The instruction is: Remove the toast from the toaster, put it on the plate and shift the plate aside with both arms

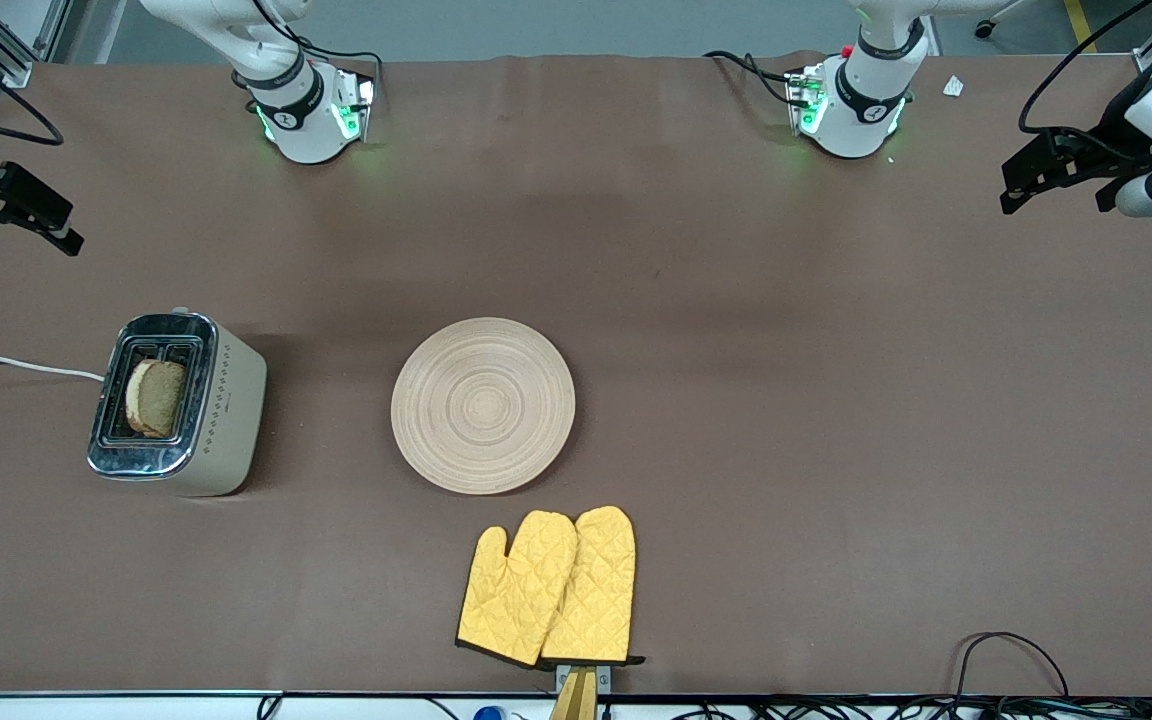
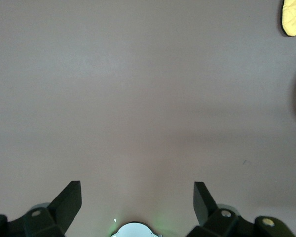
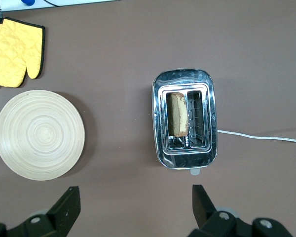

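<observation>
The toast [image 1: 156, 397] stands upright in one slot of a shiny toaster [image 1: 231, 400] toward the right arm's end of the table. The right wrist view also shows the toast [image 3: 178, 113]. The round pale wooden plate [image 1: 483, 405] lies bare at mid-table and shows in the right wrist view [image 3: 39, 134]. My right gripper [image 1: 21, 225] hangs high over the table near the toaster, open and empty [image 3: 135, 193]. My left gripper [image 1: 1051, 190] hangs high over the left arm's end of the table, open and empty [image 2: 138, 190], over bare cloth.
Two yellow quilted oven mitts [image 1: 551, 588] lie nearer to the front camera than the plate, by the table edge. The toaster's white cord [image 1: 16, 366] runs off the right arm's end of the table. Brown cloth covers the table [image 1: 836, 450].
</observation>
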